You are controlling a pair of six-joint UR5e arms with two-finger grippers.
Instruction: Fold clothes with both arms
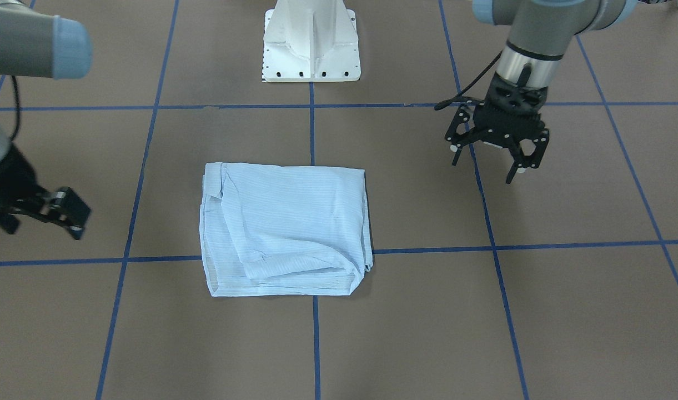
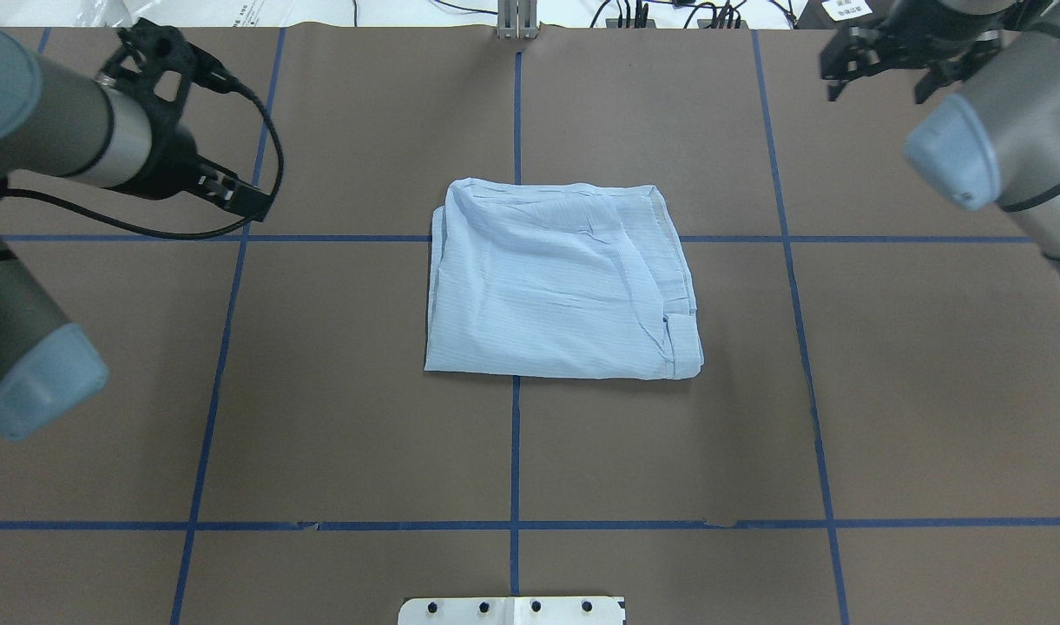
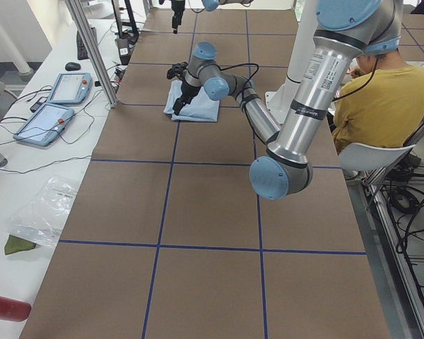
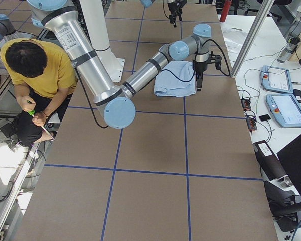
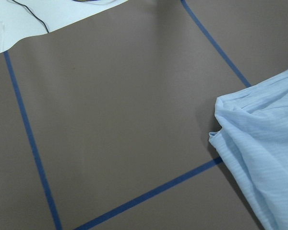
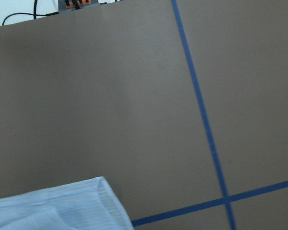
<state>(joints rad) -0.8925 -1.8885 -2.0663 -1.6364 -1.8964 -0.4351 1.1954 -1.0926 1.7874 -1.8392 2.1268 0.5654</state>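
Note:
The light-blue striped shirt [image 1: 286, 228] [image 2: 560, 278] lies folded into a rough rectangle mid-table, across a blue tape crossing. My left gripper [image 1: 497, 161] [image 2: 152, 48] hangs above the brown mat well off to the shirt's side, open and holding nothing. On the opposite side my right gripper [image 1: 44, 216] [image 2: 877, 74] is raised too, its fingers spread and nothing between them. Each wrist view catches only a part of the shirt [image 5: 261, 148] [image 6: 57, 208] and no fingers. In the side views the near gripper only looks close to the shirt [image 3: 194, 106] [image 4: 175, 78].
The white pedestal base [image 1: 311, 44] [image 2: 512, 610] stands at the robot's side of the table. Blue tape lines grid the brown mat. A person in a yellow top [image 3: 374, 92] [image 4: 37, 75] sits beside the robot. Tablets [image 3: 56, 106] and cables lie on a side table.

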